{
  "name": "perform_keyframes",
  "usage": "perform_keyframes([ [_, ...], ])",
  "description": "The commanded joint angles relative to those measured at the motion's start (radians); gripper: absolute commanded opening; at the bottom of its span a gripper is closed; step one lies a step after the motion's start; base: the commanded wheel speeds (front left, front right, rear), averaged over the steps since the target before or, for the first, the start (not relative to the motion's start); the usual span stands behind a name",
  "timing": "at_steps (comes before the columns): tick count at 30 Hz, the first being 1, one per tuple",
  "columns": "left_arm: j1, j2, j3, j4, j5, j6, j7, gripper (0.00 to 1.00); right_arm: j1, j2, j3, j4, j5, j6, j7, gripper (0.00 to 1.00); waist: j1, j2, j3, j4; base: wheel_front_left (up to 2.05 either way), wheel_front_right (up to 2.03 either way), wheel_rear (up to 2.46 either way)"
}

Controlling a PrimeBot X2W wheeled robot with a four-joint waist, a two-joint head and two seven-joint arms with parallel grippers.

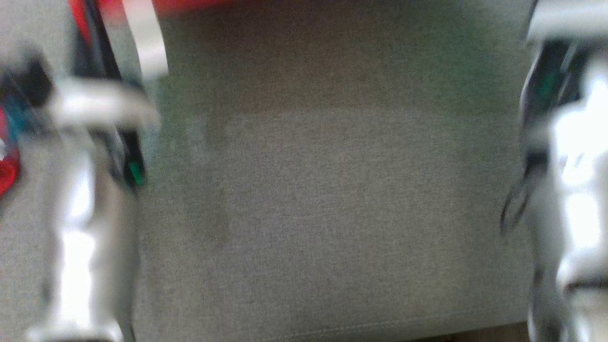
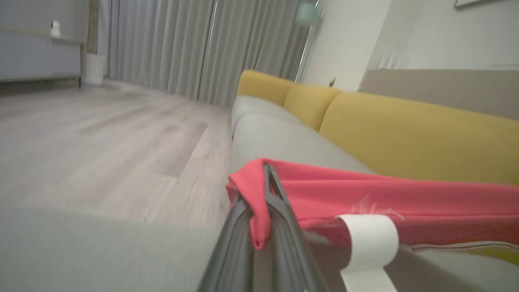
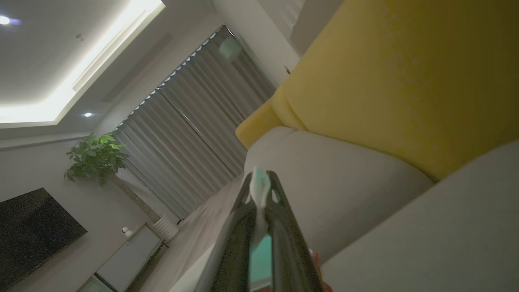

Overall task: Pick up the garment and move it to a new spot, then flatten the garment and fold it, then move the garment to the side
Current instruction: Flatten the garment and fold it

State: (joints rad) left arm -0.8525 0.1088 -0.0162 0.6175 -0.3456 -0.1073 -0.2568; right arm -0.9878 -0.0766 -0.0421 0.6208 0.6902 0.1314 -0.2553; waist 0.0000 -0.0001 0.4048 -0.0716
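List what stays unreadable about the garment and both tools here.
- Whole garment: left wrist view, cut off by right edge; head view, motion-blurred at top edge.
- Rest of pale strip in right tool: right wrist view, fingers hide it.
- Tips of left tool: left wrist view, garment wraps them.

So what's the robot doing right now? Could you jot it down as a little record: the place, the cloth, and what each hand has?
place: grey sofa seat with yellow back cushions; grey curtains behind
cloth: red garment with a white band, stretched sideways from the left gripper
left gripper: shut, pinching a red fold of the garment
right gripper: shut on a pale cloth edge; probably the same garment, but I cannot tell for certain
head view: blurred
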Motion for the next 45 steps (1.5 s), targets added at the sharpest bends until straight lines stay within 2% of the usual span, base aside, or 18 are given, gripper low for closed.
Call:
perform_keyframes([
  [1,0.098,0.012,0.058,-0.004,-0.014,-0.01,-0.005,0.0,0.114,0.007,0.018,-0.085,0.062,-0.001,-0.006,0.0,0.0,0.0001,-0.024,-0.006,0.0,0.0,0.0],
  [5,0.291,-0.033,0.093,0.039,-0.039,-0.02,-0.005,0.0,0.398,0.015,0.031,-0.159,0.175,-0.001,-0.006,0.0,0.0,0.0001,-0.062,-0.022,0.0,0.0,0.0],
  [9,0.421,-0.052,0.101,0.041,-0.058,-0.023,-0.005,0.0,0.613,0.021,0.066,-0.212,0.244,-0.001,-0.006,0.0,0.0,0.0001,-0.11,-0.043,0.0,0.0,0.0],
  [18,0.626,-0.058,0.038,0.012,-0.153,-0.023,-0.005,0.0,0.852,0.024,0.134,-0.222,0.296,-0.001,-0.006,0.0,0.0,0.0001,-0.254,-0.064,0.0,0.0,0.0],
  [23,0.773,-0.058,-0.022,-0.021,-0.208,-0.023,-0.005,0.0,0.934,0.017,0.13,-0.193,0.314,-0.001,-0.006,0.0,0.0,0.0001,-0.369,-0.045,0.0,0.0,0.0],
  [32,0.891,-0.058,-0.095,-0.091,-0.231,-0.023,-0.005,0.0,1.027,-0.003,0.145,-0.191,0.348,-0.001,-0.006,0.0,0.0,0.0001,-0.431,0.011,0.0,0.0,0.0],
  [40,0.85,-0.059,-0.233,-0.154,-0.333,-0.023,-0.005,0.0,0.984,-0.004,0.153,-0.237,0.416,-0.001,-0.001,0.0,0.0,0.0001,-0.42,0.039,0.0,0.0,0.0],
  [45,0.769,-0.059,-0.257,-0.146,-0.392,-0.023,-0.005,0.0,0.896,0.0,0.137,-0.233,0.455,-0.001,0.014,0.0,0.0,0.0001,-0.383,0.053,0.0,0.0,0.0],
])
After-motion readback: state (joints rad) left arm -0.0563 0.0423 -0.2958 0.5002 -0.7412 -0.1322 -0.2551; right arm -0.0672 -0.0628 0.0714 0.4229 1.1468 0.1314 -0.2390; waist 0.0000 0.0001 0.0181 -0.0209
